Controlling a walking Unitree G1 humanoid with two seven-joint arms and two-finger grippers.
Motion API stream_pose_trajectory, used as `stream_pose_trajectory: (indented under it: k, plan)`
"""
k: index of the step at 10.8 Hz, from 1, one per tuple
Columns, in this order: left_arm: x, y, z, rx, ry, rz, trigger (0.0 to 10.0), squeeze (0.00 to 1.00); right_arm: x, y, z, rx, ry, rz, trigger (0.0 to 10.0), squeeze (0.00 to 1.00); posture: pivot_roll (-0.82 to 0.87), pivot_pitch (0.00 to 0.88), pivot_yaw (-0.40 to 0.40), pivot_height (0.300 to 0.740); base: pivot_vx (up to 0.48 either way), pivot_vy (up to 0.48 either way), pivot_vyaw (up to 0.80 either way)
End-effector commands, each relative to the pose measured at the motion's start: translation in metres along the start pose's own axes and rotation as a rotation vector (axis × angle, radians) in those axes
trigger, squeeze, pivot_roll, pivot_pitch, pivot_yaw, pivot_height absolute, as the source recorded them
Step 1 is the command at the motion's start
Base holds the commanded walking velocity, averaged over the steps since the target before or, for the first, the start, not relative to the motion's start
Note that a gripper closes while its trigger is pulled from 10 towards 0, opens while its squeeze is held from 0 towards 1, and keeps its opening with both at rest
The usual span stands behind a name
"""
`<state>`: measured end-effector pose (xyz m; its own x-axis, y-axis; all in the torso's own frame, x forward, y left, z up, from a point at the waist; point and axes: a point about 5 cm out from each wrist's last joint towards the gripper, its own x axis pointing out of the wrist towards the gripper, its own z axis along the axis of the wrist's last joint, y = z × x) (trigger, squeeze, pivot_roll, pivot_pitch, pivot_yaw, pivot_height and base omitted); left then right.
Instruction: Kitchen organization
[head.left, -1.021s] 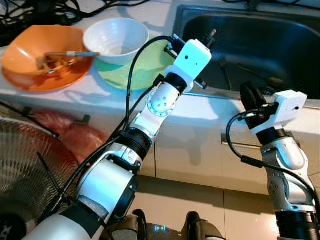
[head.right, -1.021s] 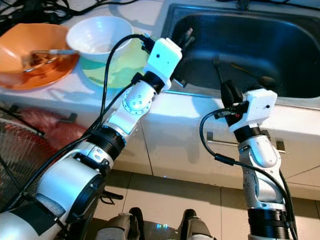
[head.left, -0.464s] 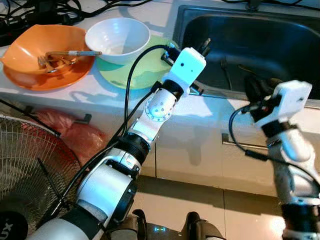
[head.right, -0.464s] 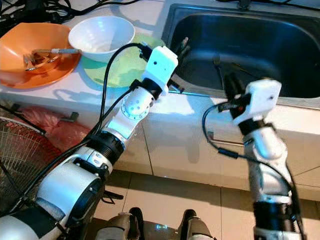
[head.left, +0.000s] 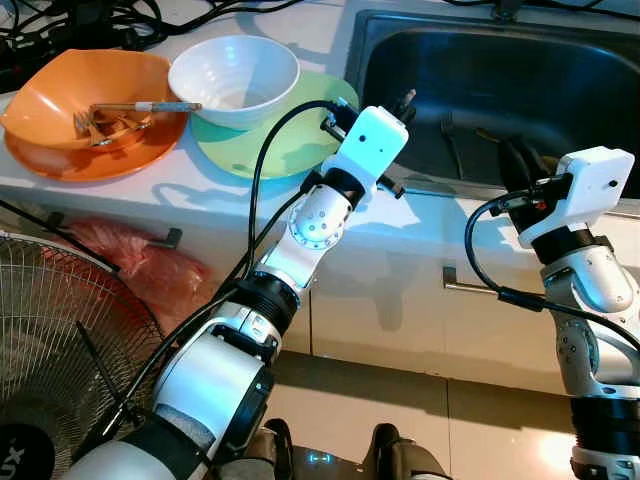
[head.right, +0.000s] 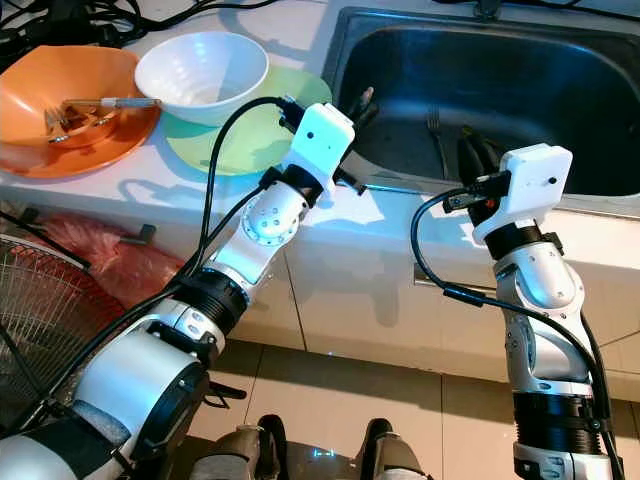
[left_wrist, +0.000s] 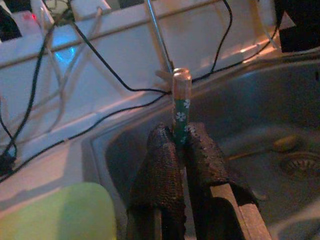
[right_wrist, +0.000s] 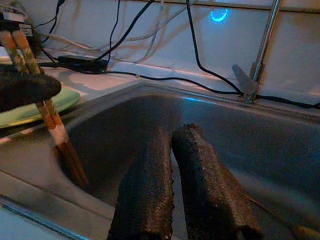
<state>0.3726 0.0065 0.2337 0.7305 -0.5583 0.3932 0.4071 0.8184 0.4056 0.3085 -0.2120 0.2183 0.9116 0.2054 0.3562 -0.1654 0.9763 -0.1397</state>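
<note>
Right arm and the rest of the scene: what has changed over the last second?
The right pincer rose from below the counter edge and moved forward over the sink, fingers together and empty. The left pincer stayed clamped on the chopsticks at the sink's left rim. The white bowl and orange bowl stayed put.

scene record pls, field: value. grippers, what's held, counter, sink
left gripper: shut on chopsticks, at the sink's near left edge
right gripper: shut, holding nothing, over the sink's near edge
sink: fork lying on the bottom
counter: white bowl on green plate; orange bowl on an orange plate, utensils inside
floor, robot's left: fan grille
</note>
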Motion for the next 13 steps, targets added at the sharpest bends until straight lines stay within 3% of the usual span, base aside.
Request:
stream_pose_trajectory:
  k: [1, 8, 9, 13]
  plan:
    - [-0.0043, -0.0024, -0.0073, -0.011, 0.034, -0.009, 10.0, 0.00, -0.0002, -0.0031, 0.0003, -0.011, 0.015, -0.010, 10.0, 0.00, -0.02, 0.216, 0.012, 0.740, 0.000, 0.000, 0.00]
    - [-0.0054, -0.0010, -0.0136, -0.042, 0.081, 0.006, 10.0, 0.00, 0.0031, -0.0018, 0.0030, -0.008, 0.014, -0.004, 10.0, 0.00, -0.02, 0.215, 0.012, 0.740, 0.000, 0.000, 0.00]
    - [-0.0060, -0.0008, -0.0156, -0.042, 0.097, 0.015, 10.0, 1.00, 0.0028, -0.0019, 0.0013, -0.006, 0.020, -0.003, 10.0, 0.00, -0.02, 0.213, 0.011, 0.740, 0.000, 0.000, 0.00]
    - [-0.0053, -0.0005, -0.0154, -0.033, 0.101, 0.017, 10.0, 1.00, 0.0030, 0.0006, 0.0008, 0.000, 0.019, 0.004, 10.0, 0.00, -0.02, 0.203, 0.012, 0.740, 0.000, 0.000, 0.00]
